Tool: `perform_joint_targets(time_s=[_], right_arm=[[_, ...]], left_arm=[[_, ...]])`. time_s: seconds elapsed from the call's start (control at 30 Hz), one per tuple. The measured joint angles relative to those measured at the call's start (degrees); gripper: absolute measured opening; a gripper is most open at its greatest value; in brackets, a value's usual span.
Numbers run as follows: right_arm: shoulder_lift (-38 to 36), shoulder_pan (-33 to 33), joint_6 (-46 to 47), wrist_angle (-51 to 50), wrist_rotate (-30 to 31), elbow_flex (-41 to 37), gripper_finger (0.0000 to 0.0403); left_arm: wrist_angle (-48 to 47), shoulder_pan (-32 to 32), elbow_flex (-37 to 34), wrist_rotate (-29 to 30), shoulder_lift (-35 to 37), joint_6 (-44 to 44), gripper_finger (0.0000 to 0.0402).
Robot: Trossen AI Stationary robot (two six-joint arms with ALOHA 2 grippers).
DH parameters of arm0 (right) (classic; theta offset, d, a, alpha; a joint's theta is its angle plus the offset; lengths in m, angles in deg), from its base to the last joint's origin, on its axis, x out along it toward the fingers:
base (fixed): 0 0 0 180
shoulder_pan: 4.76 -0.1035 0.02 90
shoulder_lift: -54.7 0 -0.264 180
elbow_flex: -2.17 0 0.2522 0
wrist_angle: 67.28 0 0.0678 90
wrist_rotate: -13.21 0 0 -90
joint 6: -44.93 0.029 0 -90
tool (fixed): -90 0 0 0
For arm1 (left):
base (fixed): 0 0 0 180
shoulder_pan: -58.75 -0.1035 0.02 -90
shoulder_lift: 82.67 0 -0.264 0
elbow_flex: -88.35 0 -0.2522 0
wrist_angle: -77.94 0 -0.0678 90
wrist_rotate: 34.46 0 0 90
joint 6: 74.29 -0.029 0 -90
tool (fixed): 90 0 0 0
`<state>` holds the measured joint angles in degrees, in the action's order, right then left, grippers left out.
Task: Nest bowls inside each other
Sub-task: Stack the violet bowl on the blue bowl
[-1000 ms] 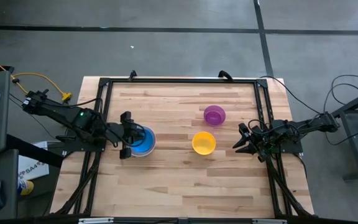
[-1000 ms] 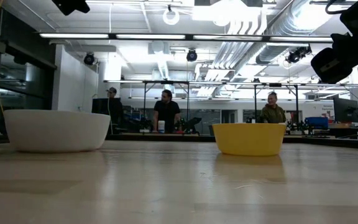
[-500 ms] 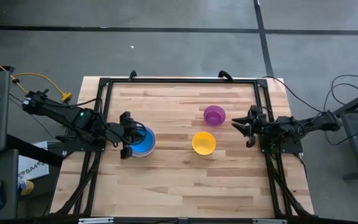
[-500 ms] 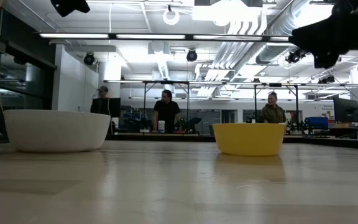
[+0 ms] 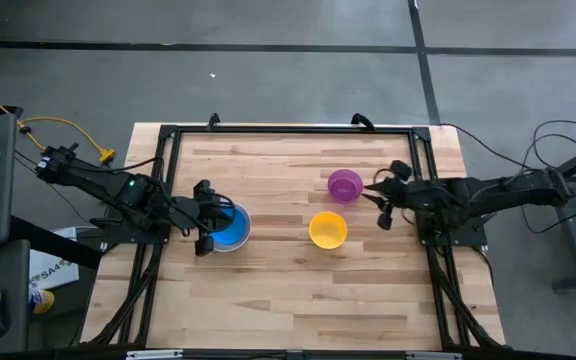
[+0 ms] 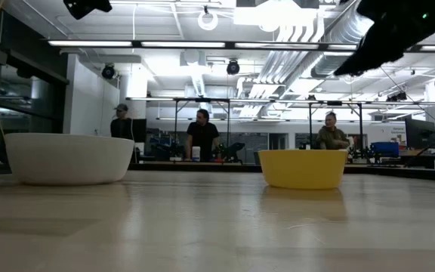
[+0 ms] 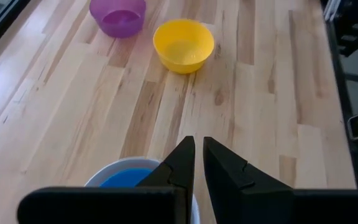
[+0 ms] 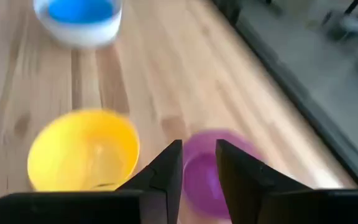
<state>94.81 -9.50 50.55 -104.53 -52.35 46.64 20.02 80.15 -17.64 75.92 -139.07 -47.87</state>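
A blue bowl (image 5: 230,226) sits nested in a white bowl (image 6: 69,159) on the left half of the wooden table. My left gripper (image 7: 199,144) hangs well above their left rim, its fingers a narrow slit apart with nothing between them. A yellow bowl (image 5: 328,230) and a purple bowl (image 5: 345,185) stand upright on their bases right of centre. My right gripper (image 8: 199,152) is open, up in the air just right of the purple bowl (image 8: 213,171), slanting down toward it. In the low view the purple bowl is hidden.
A black metal frame (image 5: 168,180) runs along the table's left, far and right edges. Bare wood lies between the white bowl and the yellow bowl (image 7: 183,43) and along the near half. People stand in the room beyond the table (image 6: 202,136).
My right gripper has swung from near the table's right edge toward the far edge and left, up to the purple bowl, tipping from pointing steeply down to a shallow downward slant. Its finger gap looks unchanged. The bowls have not moved.
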Motion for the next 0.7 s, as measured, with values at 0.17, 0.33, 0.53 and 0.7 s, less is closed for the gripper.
perform_joint_targets(time_s=[0.17, 0.33, 0.53, 0.7], right_arm=[[8.3, 5.1, -2.9, -1.8, -8.9, 1.2, 0.0091], [15.2, 10.2, -7.6, -2.6, -13.7, 3.8, 0.0091], [23.9, 15.9, -12.4, -11.2, -20.4, 12.3, 0.0091], [29.4, 17.3, -19.8, -16.6, -23.3, 17.5, 0.0091]], left_arm=[[1.0, 0.0, 0.0, 0.0, 0.0, 0.0, 0.0033], [0.7, 0.0, 0.0, -0.1, 0.0, 0.0, 0.0033], [0.7, 0.0, 0.0, -0.3, 0.0, -0.1, 0.0033], [0.1, 0.0, 0.0, -0.3, 0.0, -0.2, 0.0033]])
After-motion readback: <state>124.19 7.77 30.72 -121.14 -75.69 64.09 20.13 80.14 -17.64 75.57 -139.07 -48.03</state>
